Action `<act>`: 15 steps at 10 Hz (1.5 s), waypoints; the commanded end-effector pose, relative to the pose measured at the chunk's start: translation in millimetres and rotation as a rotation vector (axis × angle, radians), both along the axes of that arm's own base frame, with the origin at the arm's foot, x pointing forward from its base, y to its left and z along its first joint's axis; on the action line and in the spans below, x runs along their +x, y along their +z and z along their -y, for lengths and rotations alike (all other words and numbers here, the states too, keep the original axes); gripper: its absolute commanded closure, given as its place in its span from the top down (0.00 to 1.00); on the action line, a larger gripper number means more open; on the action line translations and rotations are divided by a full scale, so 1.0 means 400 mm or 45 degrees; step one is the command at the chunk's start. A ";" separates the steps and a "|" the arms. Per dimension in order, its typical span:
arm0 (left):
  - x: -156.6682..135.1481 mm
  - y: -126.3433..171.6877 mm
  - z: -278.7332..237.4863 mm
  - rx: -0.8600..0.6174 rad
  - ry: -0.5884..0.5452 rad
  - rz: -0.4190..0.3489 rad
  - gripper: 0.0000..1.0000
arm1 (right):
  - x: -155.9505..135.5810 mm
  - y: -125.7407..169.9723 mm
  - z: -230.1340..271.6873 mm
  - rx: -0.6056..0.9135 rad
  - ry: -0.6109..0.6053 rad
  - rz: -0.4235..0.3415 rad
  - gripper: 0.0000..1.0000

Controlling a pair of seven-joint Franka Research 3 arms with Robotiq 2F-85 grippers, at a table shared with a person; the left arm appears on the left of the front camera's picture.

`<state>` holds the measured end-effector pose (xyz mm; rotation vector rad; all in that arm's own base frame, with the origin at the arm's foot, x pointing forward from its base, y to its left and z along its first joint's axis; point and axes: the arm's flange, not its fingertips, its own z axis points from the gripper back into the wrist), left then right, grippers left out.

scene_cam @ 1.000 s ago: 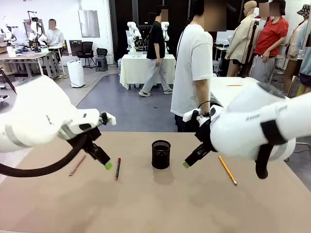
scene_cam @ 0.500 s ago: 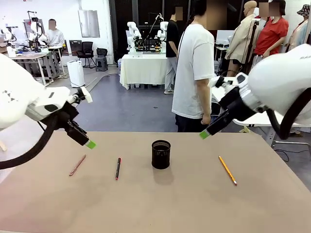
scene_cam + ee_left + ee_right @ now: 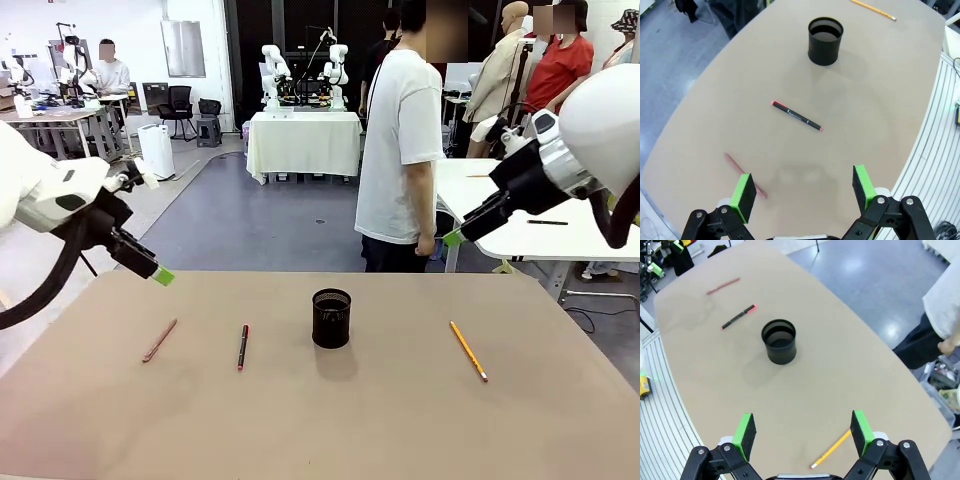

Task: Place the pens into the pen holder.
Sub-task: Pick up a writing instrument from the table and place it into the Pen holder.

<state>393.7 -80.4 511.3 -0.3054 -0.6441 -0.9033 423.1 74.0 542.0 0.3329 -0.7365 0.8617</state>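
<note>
Both arms lifted up and outward since a second ago; I now see them high over table point(image 3: 560, 400) sides. Person point(image 3: 400, 130) stands at far edge, turned sideways. Left tool point(image 3: 163, 277) hangs above table's left edge, fingers spread, gripping nothing. Right tool point(image 3: 452, 237) hangs above far right side, fingers spread, gripping nothing. Pen holder point(image 3: 331, 320) upright mid-table. Yellow pencil point(image 3: 468, 350) lies right of holder, well apart. Black pen with red ends point(image 3: 242, 346) lies left of holder. Reddish-pink pen point(image 3: 159, 340) farther left. All three flat on table.
</note>
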 end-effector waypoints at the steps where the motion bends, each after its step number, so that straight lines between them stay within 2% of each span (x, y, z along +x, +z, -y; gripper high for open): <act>1: 0.029 0.047 -0.030 0.003 -0.046 0.032 1.00 | 0.046 0.033 0.043 0.015 0.049 0.009 1.00; 4: 0.066 0.144 -0.053 0.004 -0.081 0.082 1.00 | 0.082 0.087 0.113 -0.021 0.061 -0.001 1.00; 7: 0.096 0.195 -0.060 -0.034 -0.101 0.115 1.00 | 0.093 0.109 0.192 -0.009 0.064 -0.030 1.00; 9: 0.117 0.208 -0.043 -0.013 -0.187 0.138 1.00 | 0.089 0.107 0.232 0.004 0.095 -0.026 1.00; 11: 0.121 0.206 -0.041 -0.030 -0.259 0.118 1.00 | 0.086 0.098 0.259 0.030 0.136 -0.028 1.00; 13: 0.124 0.190 -0.045 -0.042 -0.239 0.111 1.00 | 0.085 0.091 0.260 0.020 0.151 -0.020 1.00; 14: 0.118 0.182 -0.041 -0.056 -0.181 0.090 1.00 | 0.083 0.089 0.256 0.009 0.138 0.009 1.00; 15: 0.116 0.192 -0.029 -0.013 -0.227 0.102 1.00 | 0.069 0.087 0.252 0.001 0.104 -0.044 1.00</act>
